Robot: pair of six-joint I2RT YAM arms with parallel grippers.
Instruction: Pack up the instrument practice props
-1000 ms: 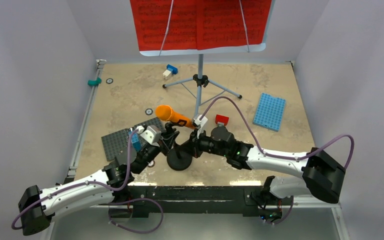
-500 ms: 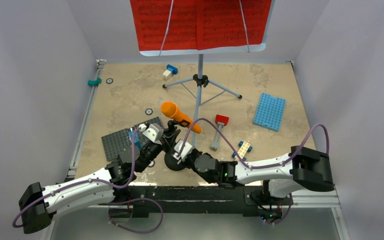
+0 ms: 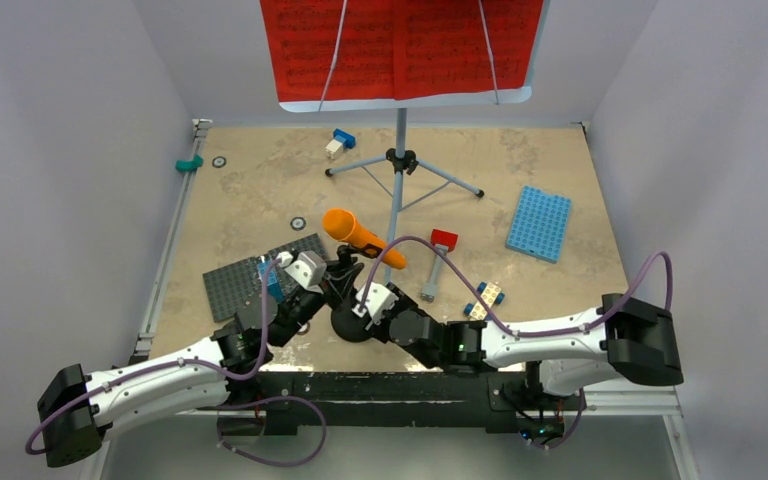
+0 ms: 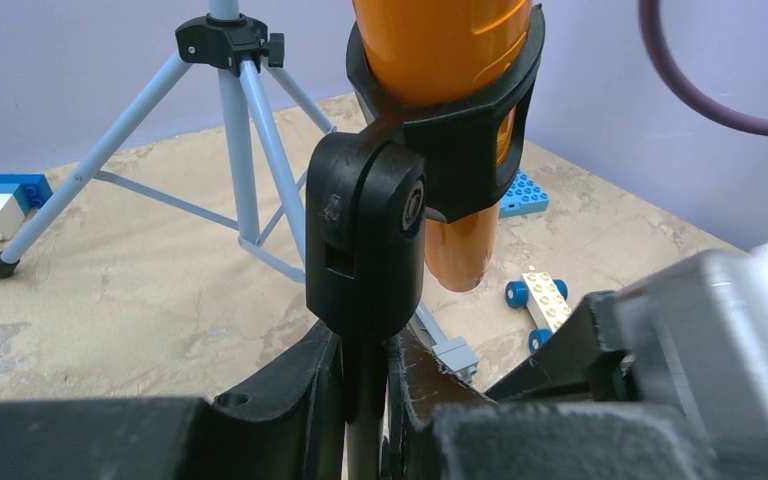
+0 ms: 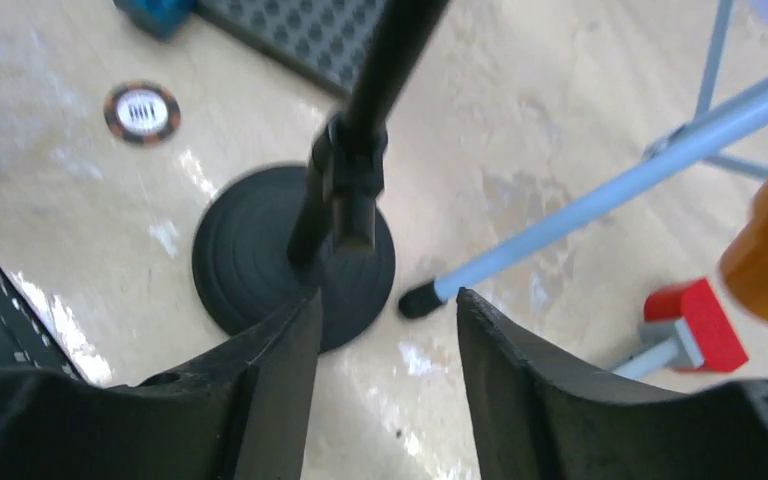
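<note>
light: bright, even, overhead | shadows: faint | glare: sheen patches on tabletop (image 5: 165, 238) | blur: right wrist view soft, left wrist foreground unfocused

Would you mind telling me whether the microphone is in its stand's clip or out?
In: the black clip wraps around the orange microphone.

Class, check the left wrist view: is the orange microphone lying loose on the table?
No, the orange microphone is clipped into the top of the black mic stand, raised above the table.
</note>
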